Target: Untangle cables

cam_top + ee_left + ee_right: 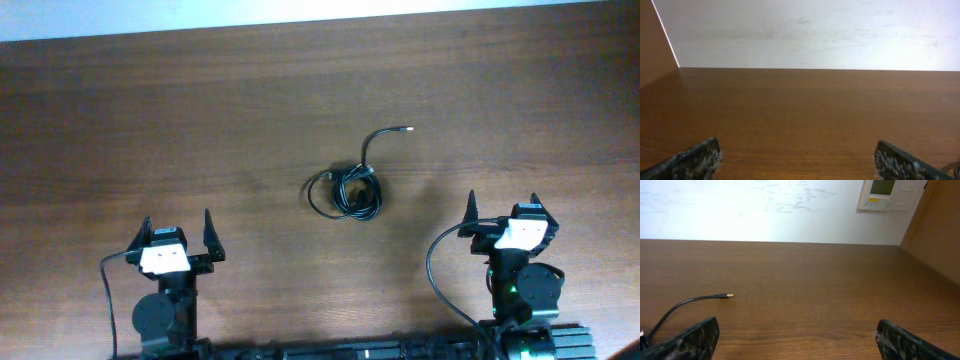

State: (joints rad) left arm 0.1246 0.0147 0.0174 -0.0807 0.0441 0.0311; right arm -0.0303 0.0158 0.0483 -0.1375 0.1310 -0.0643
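Note:
The cables (346, 191) lie bunched in a small black knot near the middle of the wooden table, with one end curving up and right to a metal-tipped plug (405, 129). That loose end and plug also show in the right wrist view (728, 296). My left gripper (176, 232) is open and empty at the near left, well away from the knot. My right gripper (503, 209) is open and empty at the near right. The left wrist view shows only bare table between my open fingers (797, 160).
The table's far edge meets a white wall (815, 30). A wall control panel (888, 194) hangs at the upper right of the right wrist view. Thick black arm wires (436, 270) loop beside the right arm base.

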